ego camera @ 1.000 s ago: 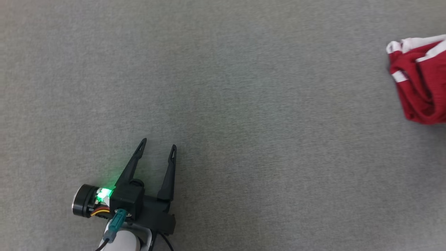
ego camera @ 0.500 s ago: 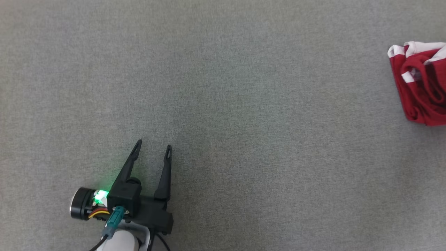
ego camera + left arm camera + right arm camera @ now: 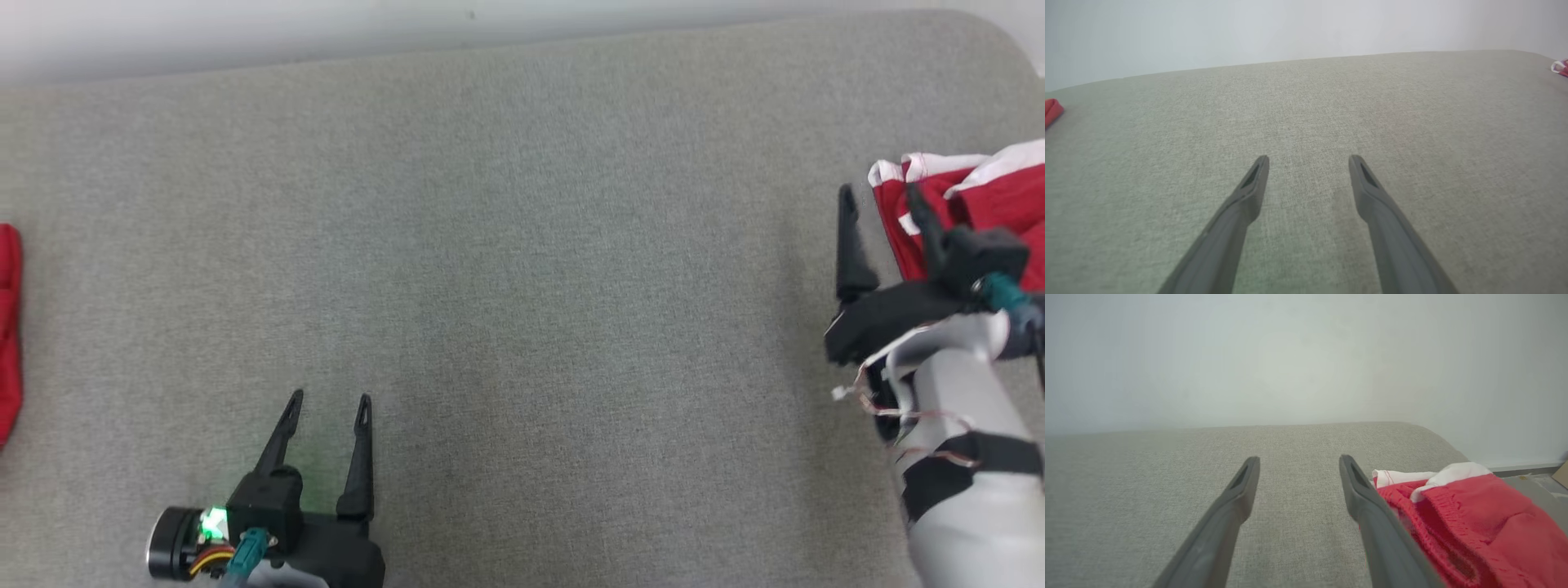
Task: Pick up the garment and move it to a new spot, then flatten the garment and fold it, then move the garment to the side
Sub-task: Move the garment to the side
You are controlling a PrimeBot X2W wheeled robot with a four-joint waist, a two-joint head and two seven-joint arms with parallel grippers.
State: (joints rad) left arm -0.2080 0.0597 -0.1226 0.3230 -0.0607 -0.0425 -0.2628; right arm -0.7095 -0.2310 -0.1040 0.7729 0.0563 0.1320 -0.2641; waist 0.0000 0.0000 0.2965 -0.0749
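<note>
We see our right gripper [image 3: 880, 196] spread wide and empty beside the red-and-white garment [image 3: 992, 196] at the grey cushion's [image 3: 522, 245] right edge, our left gripper [image 3: 330, 398] equally unclenched at near left.

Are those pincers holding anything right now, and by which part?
Nothing is held. The left pincer stands open over the grey cushion; the right pincer is open too, beside the red garment, not gripping it.

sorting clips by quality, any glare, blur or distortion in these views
Head view: soft even light, green lamp glow at the left gripper. Left wrist view: the grey surface edge bows, lens distortion. Right wrist view: hazy wall, garment knit sharp.
</note>
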